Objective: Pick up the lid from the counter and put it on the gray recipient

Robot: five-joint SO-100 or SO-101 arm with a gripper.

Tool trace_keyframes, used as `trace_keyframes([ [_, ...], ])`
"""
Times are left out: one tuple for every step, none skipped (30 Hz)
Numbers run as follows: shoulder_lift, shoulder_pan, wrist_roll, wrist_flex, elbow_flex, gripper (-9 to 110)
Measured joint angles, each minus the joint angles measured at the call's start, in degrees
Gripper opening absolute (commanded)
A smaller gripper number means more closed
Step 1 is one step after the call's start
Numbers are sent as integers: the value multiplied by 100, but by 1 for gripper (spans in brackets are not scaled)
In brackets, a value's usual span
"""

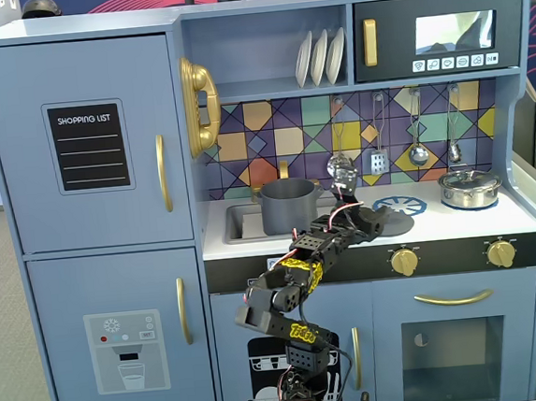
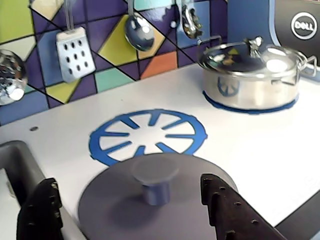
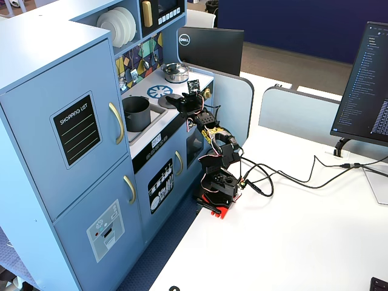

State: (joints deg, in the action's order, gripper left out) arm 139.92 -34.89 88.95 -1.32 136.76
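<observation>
Right now the gripper (image 2: pixel 135 210) hangs over the lid (image 2: pixel 155 202), its two black fingers (image 2: pixel 227 205) spread wide, one on each side of the knob (image 2: pixel 154 181). Nothing is pinched. The lid lies flat on the white counter (image 2: pixel 235 145), just in front of the blue burner print (image 2: pixel 147 135). The gray pot (image 1: pixel 288 205) stands in the sink (image 1: pixel 240 224), to the left of the lid in a fixed view. The silver pot (image 2: pixel 250 75) sits at the far right.
</observation>
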Motion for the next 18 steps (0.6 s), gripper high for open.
trace_keyframes([
  [-97, -18, 0, -53, 0, 32],
  [-202, -44, 0, -97, 0, 32],
  [-316, -62, 0, -141, -9, 32],
  [-439, -70, 0, -202, -18, 32],
  [-554, -79, 0, -264, -35, 31],
  [-686, -79, 0, -334, -70, 31],
  [-800, -79, 0, -396, -114, 31],
  [-923, -79, 18, -448, -158, 31],
  [-1028, -79, 44, -501, -202, 30],
  [-1151, -79, 53, -580, -246, 30],
  [-1266, -79, 70, -642, -299, 30],
  [-1380, -79, 70, -686, -360, 30],
  [-1485, -79, 88, -729, -422, 30],
  [-1600, -79, 105, -773, -483, 30],
  [-1705, -79, 105, -791, -554, 29],
  [-1819, -79, 105, -835, -633, 29],
  [-1934, -79, 105, -861, -694, 28],
  [-2048, -79, 105, -896, -782, 28],
])
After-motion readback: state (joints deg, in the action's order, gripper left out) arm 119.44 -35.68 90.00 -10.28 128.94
